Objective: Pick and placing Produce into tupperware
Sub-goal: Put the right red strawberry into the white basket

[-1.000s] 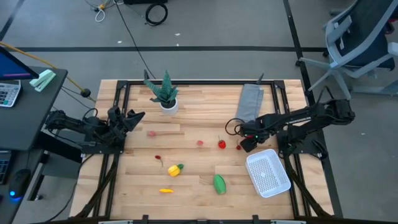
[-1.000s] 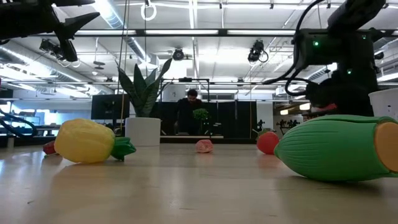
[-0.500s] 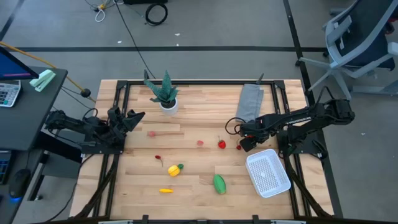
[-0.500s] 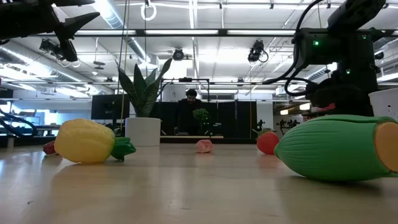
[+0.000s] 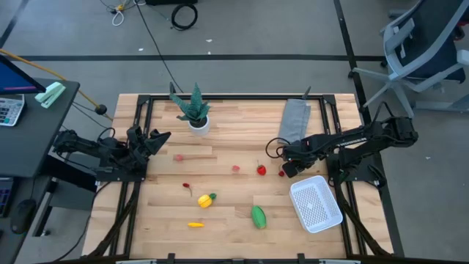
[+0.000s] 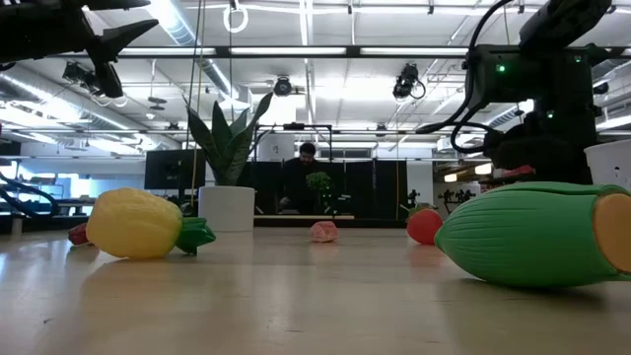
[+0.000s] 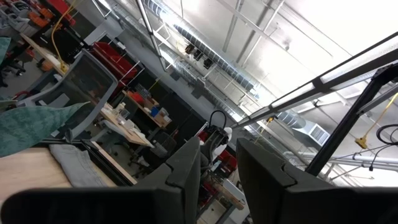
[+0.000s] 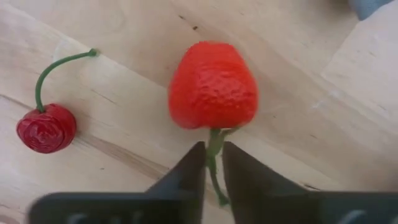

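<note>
Even, bright overhead light falls on the pale wooden slatted counter (image 5: pixel 234 147) in the high view, with only short soft shadows under the small pieces. In the low view, ceiling strip lights glare white, the dark arms show as silhouettes, and the big ribbed green oblong toy (image 6: pixel 523 235) nearest the lens looks soft. The left wrist view is washed out by a bright ceiling. In the right wrist view the red toy strawberry (image 8: pixel 213 86) is sharp, while the dark fingers (image 8: pixel 186 180) blur.

Red strawberry (image 8: pixel 213 86) with green stem, red cherry (image 8: pixel 46 128), white dotted tupperware (image 5: pixel 316 203), pale wood table (image 5: pixel 234 220).
</note>
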### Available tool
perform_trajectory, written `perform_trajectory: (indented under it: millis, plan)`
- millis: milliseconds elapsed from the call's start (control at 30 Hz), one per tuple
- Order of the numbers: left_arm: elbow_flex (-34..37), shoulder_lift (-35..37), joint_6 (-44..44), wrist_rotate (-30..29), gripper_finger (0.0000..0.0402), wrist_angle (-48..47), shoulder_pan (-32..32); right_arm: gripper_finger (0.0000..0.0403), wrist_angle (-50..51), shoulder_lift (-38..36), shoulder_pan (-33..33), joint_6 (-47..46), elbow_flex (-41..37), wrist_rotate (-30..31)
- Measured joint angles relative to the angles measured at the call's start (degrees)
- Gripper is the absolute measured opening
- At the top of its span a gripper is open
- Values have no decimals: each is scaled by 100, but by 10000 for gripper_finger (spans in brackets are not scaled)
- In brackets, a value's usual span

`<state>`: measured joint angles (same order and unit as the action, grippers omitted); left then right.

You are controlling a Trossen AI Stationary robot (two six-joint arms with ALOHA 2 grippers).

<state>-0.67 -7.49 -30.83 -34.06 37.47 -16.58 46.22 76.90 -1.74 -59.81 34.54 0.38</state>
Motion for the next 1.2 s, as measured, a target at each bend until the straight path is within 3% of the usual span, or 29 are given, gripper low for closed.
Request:
perform_trajectory:
  millis: [100, 400, 633, 733, 933, 1100, 1200]
  plan:
    - [0, -1, 2, 2, 112, 0, 2, 11, 0, -8, 3, -2, 0, 39]
    - [0, 0, 2, 1, 110, -4, 1, 5, -86, -553, 246, -353, 420, 1059]
    - [0, 0, 2, 2, 111, -7, 2, 3, -17, -1266, 529, -1033, 1438, 1141]
    - [0, -1, 2, 2, 110, -7, 2, 2, 150, -1335, 773, -1117, 1876, 651]
    - [0, -1, -2, 1, 112, -9, 1, 2, 1166, -1082, 1642, -2291, 2607, -1193]
    - [0, 1, 2, 2, 112, -24, 1, 1, 2308, -779, 2512, -3569, 2780, -2028]
    - [0, -1, 2, 1, 112, -135, 2, 1, 2351, -620, 2896, -4306, 2697, -2423]
